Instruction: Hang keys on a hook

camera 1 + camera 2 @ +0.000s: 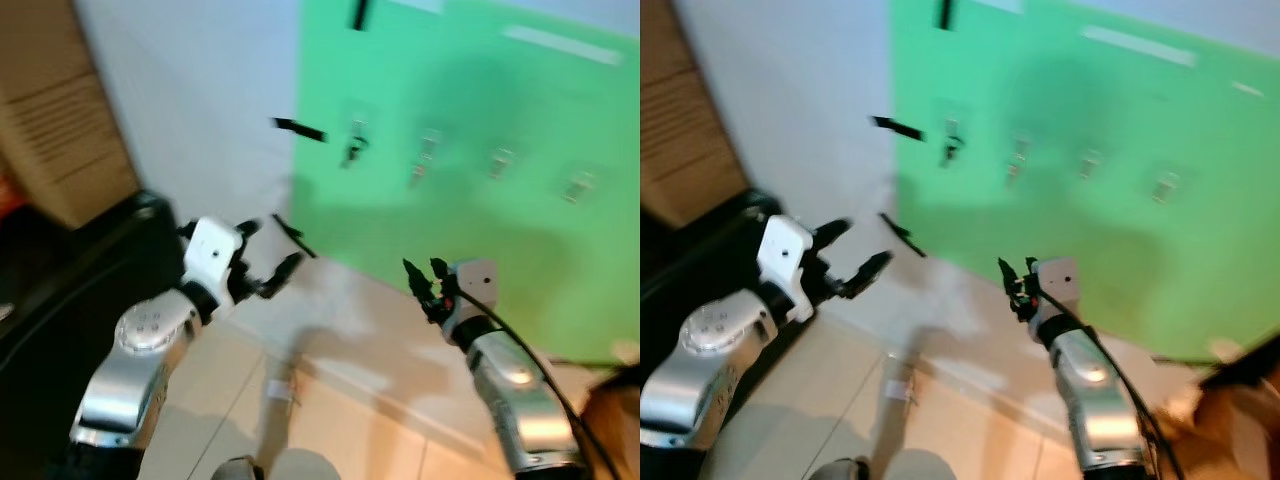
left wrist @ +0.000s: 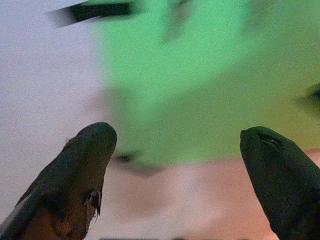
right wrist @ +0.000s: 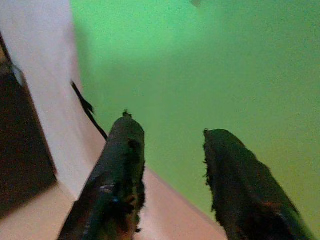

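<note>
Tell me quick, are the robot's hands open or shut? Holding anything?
Left gripper: open, holding nothing.
Right gripper: open, holding nothing.

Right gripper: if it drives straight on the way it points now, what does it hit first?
Probably the green panel on the wall. The right gripper, fingers apart and empty, looks straight at bare green below the row of hooks. Nothing lies between, though blur makes depth uncertain.
</note>
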Controlling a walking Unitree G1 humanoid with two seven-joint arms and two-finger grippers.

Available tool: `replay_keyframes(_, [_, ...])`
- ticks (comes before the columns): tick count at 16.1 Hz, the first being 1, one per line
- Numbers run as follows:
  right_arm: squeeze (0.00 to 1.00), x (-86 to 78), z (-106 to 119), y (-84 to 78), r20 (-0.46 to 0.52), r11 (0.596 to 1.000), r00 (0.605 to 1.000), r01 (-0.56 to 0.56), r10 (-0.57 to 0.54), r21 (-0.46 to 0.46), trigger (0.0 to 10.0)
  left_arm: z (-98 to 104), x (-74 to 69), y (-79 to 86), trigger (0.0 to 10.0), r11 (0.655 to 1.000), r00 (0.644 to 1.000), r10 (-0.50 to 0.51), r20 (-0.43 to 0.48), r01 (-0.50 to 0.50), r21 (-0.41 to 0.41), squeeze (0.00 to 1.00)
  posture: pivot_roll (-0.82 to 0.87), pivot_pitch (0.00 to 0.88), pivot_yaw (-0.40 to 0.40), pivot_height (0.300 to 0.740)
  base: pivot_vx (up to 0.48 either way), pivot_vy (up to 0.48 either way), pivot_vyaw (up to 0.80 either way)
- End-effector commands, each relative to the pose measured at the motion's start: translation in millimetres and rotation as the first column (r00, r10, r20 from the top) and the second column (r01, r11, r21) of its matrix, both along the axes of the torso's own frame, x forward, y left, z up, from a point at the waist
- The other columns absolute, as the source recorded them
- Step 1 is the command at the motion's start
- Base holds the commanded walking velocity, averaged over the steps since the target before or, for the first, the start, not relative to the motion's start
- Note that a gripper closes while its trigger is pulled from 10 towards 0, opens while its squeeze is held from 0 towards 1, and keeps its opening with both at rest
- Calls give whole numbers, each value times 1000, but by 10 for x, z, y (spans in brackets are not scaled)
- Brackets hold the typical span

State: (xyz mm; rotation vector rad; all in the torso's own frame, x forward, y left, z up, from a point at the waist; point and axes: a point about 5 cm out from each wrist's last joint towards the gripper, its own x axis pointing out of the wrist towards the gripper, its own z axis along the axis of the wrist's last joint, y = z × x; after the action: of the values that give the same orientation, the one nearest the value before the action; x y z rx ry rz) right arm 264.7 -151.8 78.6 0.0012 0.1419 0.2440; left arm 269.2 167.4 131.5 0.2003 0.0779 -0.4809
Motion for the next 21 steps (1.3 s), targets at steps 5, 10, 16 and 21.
replay_keyframes(5, [1000,20,-66,30,-15,999,1000,20,-20,40,10000,-254,-115,359,10000,947,947,320,8,-320,39,0,-40,0,-74,740,0,0,800])
replay_keyframes(10, [1000,12,-137,80,-69,998,998,-4,8,56,10000,-269,-95,241,10000,951,951,308,15,-309,28,0,-39,0,-75,740,0,0,800])
replay_keyframes(16, [1000,-5,-202,159,-121,998,991,-49,53,35,10000,-268,-51,277,10000,949,950,313,13,-313,45,0,-37,0,-70,740,266,0,533])
replay_keyframes(21, [1000,40,-225,156,-114,999,993,-28,25,-25,10000,-269,-14,282,10000,951,952,306,12,-306,40,0,-31,0,-71,740,310,0,0])
